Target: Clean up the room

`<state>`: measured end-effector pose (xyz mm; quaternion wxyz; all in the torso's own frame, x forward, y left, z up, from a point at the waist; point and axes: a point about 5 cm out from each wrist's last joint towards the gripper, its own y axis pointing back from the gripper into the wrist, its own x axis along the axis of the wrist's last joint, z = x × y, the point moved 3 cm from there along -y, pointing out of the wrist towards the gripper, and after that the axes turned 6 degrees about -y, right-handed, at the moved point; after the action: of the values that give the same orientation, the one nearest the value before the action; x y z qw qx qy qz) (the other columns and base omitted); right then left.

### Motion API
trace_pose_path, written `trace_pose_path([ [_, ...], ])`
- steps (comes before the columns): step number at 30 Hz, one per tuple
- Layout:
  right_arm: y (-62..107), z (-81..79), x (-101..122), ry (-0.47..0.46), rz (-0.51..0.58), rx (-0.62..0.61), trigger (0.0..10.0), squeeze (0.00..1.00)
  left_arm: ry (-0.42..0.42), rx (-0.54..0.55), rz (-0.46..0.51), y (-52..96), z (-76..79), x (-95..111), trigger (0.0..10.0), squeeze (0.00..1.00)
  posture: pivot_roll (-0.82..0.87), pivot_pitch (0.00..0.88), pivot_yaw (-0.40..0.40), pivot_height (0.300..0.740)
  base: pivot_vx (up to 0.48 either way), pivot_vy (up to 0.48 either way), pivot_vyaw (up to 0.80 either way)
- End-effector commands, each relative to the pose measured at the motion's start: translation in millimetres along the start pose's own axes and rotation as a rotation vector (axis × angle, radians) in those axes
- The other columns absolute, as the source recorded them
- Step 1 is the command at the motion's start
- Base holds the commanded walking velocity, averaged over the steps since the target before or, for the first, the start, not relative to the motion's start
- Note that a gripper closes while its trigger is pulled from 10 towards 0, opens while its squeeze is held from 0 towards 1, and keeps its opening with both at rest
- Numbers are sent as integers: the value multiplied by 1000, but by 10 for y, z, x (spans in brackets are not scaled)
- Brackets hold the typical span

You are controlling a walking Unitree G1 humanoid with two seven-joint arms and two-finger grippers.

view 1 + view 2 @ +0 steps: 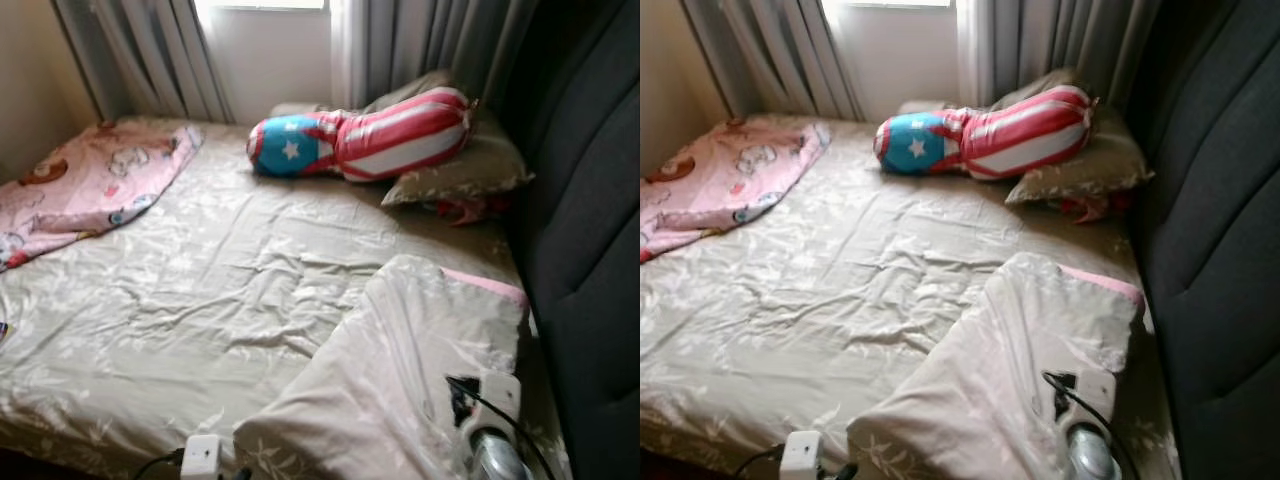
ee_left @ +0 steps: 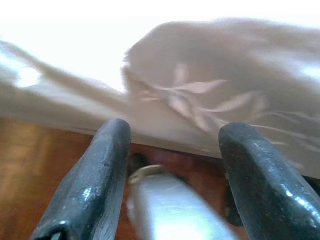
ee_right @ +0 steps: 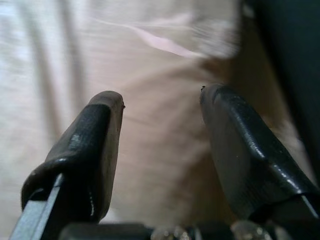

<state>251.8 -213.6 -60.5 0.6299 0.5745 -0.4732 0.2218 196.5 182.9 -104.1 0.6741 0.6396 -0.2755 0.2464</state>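
At the upper left of the head view a pink blanket (image 1: 85,185) with cartoon prints lies crumpled on the bed (image 1: 200,300), spilling toward the left edge of the frame. The bed is covered by a wrinkled beige sheet with a pale leaf pattern that spreads across the middle. Grey curtains (image 1: 150,55) hang along the top, with a bright window strip between them.

At the bottom edge, left of centre, the white wrist block of the left arm (image 1: 202,455) shows. In the left wrist view the left claw (image 2: 172,145) is released, its two black fingers spread apart before the hanging edge of the sheet, with reddish wooden floor (image 2: 30,165) below.

At upper centre a star-and-stripes bolster (image 1: 360,135) in red, white and blue rests partly on a beige pillow (image 1: 465,170) at upper right. Lower right of centre lies a folded beige duvet (image 1: 400,370) with a pink edge. The right arm (image 1: 485,420) sits over its near corner at the bottom right. The right claw (image 3: 162,130) is released too, fingers apart above the pale cloth. A dark padded headboard (image 1: 590,200) runs down the right edge.
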Motion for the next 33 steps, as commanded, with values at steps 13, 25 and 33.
trace_pose_path([
  [13, 18, -106, -62, -16, -22, 36, 10000, 0, 11, -3, 27, 33, -29, -27, 10000, 0, -59, 0, -22, 698, 0, 0, 0],
  [25, 24, -148, -68, 13, -18, 54, 10000, 0, -47, -69, 372, -129, 234, 1035, 10000, 0, -59, 0, -13, 668, 0, 0, 0],
  [33, 8, -176, -69, -40, -38, 49, 10000, 1000, -50, -70, 362, -126, 199, 1006, 10000, 0, -53, 0, -5, 668, 0, 0, 0],
])
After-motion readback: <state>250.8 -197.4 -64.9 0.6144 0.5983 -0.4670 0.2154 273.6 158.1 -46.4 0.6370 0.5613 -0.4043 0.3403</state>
